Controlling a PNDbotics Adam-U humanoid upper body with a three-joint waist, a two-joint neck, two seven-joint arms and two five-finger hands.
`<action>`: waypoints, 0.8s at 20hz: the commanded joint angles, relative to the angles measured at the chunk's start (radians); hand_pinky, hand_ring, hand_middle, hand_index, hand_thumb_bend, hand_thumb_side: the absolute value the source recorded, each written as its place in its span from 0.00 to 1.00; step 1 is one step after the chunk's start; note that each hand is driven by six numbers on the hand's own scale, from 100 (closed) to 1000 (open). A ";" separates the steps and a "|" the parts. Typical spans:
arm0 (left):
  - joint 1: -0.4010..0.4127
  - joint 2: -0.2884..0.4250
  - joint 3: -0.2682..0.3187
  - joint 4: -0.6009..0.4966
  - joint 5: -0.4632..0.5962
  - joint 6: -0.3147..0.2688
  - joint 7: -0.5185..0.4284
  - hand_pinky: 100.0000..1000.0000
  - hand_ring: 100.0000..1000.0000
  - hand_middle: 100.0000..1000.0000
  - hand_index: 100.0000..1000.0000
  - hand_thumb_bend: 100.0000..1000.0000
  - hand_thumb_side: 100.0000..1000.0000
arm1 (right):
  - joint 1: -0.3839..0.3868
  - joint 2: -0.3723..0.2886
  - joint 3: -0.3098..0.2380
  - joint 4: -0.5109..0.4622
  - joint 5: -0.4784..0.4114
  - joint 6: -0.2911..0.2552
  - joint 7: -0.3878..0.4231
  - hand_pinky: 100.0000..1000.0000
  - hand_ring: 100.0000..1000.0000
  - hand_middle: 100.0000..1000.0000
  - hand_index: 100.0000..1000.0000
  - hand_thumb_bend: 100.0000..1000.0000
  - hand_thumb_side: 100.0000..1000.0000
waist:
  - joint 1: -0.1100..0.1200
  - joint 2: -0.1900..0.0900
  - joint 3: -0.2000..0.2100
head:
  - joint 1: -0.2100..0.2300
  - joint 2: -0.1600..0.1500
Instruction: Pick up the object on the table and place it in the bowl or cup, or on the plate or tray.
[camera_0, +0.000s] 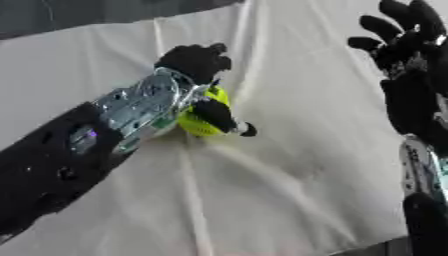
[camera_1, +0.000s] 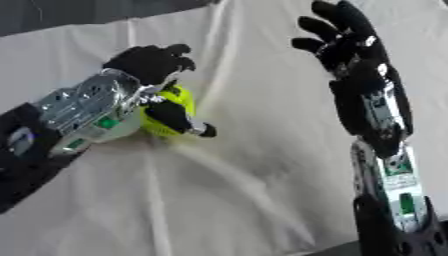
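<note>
Lowest in the frame, no bowl, cup, plate or tray is seen on the cloth-covered surface (camera_0: 262, 200), so a place to put the thing down cannot be picked out from here, and a drop onto bare cloth is a risk.

At the right edge of the frame the right hand (camera_1: 346, 37) is held up with its fingers spread and nothing in it.

Left of centre the left hand (camera_0: 197, 75) is open at a yellow-green object (camera_0: 203, 117), its thumb laid across the front and its fingers hidden over the top. The object lies at the cloth, just below that hand; it is not yet lifted clear.

Only a rounded part of the object is shown, so a slip out from under the thumb is judged possible on lifting. The wrinkled cloth could also be dragged along.

No long axis or pointing direction can be made out.
</note>
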 joint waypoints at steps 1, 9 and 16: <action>-0.021 0.004 -0.006 0.028 0.031 0.194 -0.191 0.54 0.77 1.00 0.92 0.70 0.75 | -0.007 0.001 -0.002 -0.016 0.000 -0.008 0.007 0.83 0.91 0.93 1.00 0.00 0.83 | -0.006 -0.020 0.002 | -0.003 0.003; -0.012 -0.014 -0.055 0.159 0.146 0.263 -0.191 0.58 0.83 1.00 0.94 0.63 0.74 | -0.005 0.002 0.000 -0.015 0.000 -0.007 0.010 0.83 0.91 0.93 1.00 0.00 0.84 | -0.006 -0.021 0.003 | -0.003 0.005; -0.012 -0.022 -0.079 0.196 0.209 0.306 -0.191 0.57 0.83 1.00 0.96 0.58 0.69 | -0.003 0.002 0.001 -0.016 0.000 -0.006 0.011 0.84 0.91 0.93 1.00 0.00 0.84 | -0.005 -0.021 0.004 | -0.003 0.008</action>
